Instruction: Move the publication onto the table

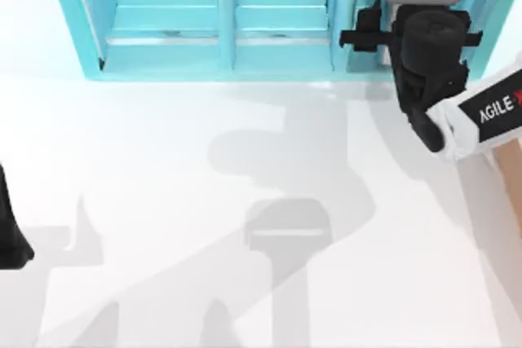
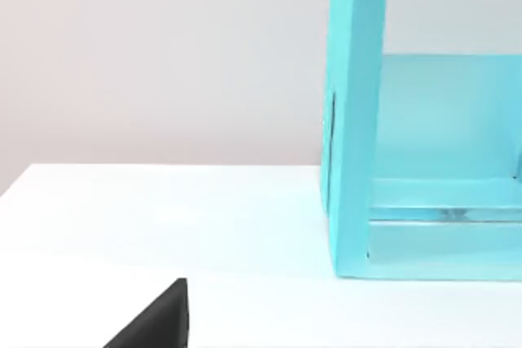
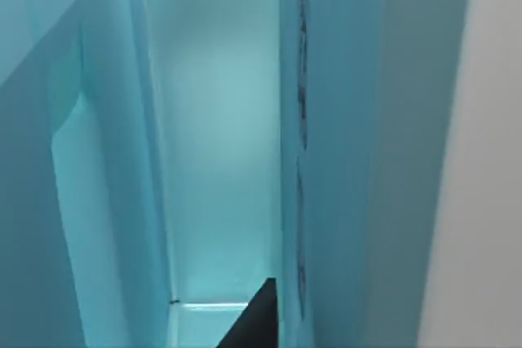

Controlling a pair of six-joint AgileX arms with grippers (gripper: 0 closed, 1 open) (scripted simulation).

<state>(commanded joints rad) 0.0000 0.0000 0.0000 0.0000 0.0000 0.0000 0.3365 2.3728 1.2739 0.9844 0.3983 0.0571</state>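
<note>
Nearest to the overhead camera is the right arm, black at the wrist and white along the link with the AgileX lettering. It is raised at about 1 o'clock of the table, and its black right gripper [image 1: 349, 38] points at the front of the shelf unit; in the right wrist view a dark tip of this gripper [image 3: 251, 319] sits close to the shelf opening. Whether this gripper is open, closed or holding something I cannot tell. The place of the publication I also cannot tell: the right wrist view looks into a tall light-blue compartment, and nothing there can be separated with certainty from the panels of the shelf. The light-blue shelf unit with upright dividers [image 1: 228, 14] stands on the table at 12 o'clock, its open compartments facing the middle of the table. From the left wrist camera its side panel [image 2: 355, 120] stands upright on the white surface, and the right wrist view shows its inner back wall [image 3: 216, 120]. The large flat plain white table [image 1: 163, 160] carries grey shadows of the arms around its middle. The left gripper [image 1: 10, 238], black, is parked at about 8 o'clock by the table edge, well apart from the shelf; a dark corner of it [image 2: 155, 323] is low over the table [image 2: 163, 218]. Its state I cannot tell. A tan wooden edge [image 1: 510, 165] lies at 3 o'clock, beside the right arm.
</note>
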